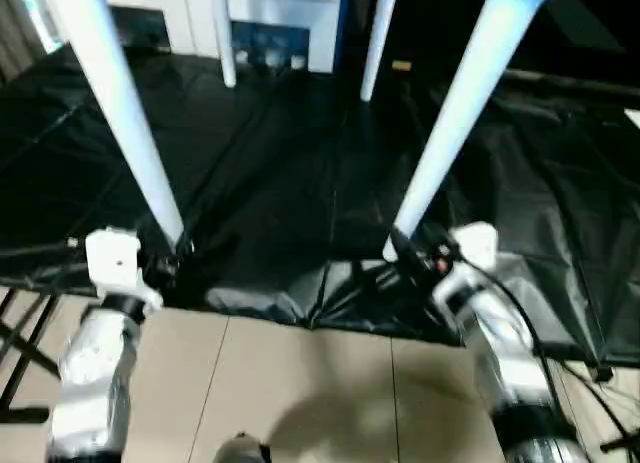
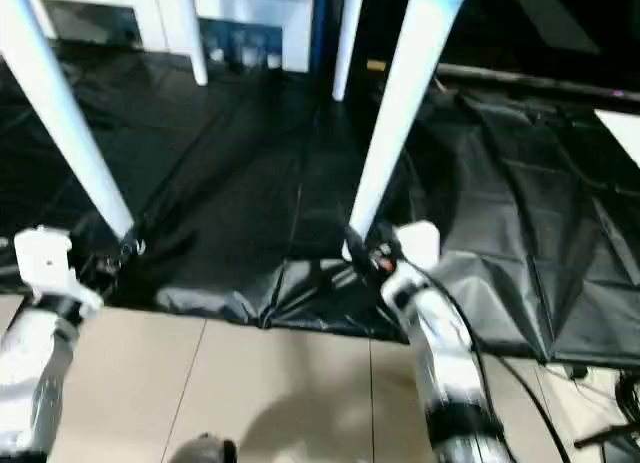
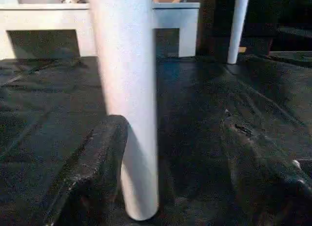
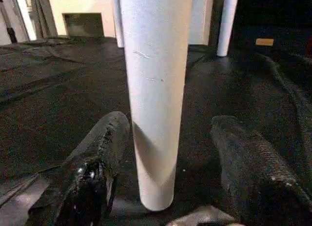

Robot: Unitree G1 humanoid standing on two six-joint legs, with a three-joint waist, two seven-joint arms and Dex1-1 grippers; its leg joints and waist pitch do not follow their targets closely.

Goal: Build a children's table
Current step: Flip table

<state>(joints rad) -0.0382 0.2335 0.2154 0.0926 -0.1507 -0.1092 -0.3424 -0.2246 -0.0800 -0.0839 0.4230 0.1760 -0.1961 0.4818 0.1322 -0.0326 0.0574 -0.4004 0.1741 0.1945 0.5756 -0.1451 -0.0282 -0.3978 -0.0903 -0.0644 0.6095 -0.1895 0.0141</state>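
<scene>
Black-covered work table [image 1: 300, 183] edge; each gripper [image 3: 165, 187] [image 4: 168, 182] apart, seemingly loose around upright legs [image 1: 130, 123] [image 1: 455, 113].

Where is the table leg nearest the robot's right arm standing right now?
The near right leg stands with its foot on the black cover near the work table's front edge, between the open jaws of the right gripper.

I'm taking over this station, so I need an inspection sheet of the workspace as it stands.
Surface: black cover, creased, hanging over the near edge.
Job's things: four white legs stand on it; near-left leg, near-right leg, two far legs.
Clutter: small yellow tag at the back.
Grippers: left gripper and right gripper each have open fingers on either side of a near leg's foot.
Cables: black cable along the right forearm.
Surroundings: white cabinet, tiled floor.
</scene>
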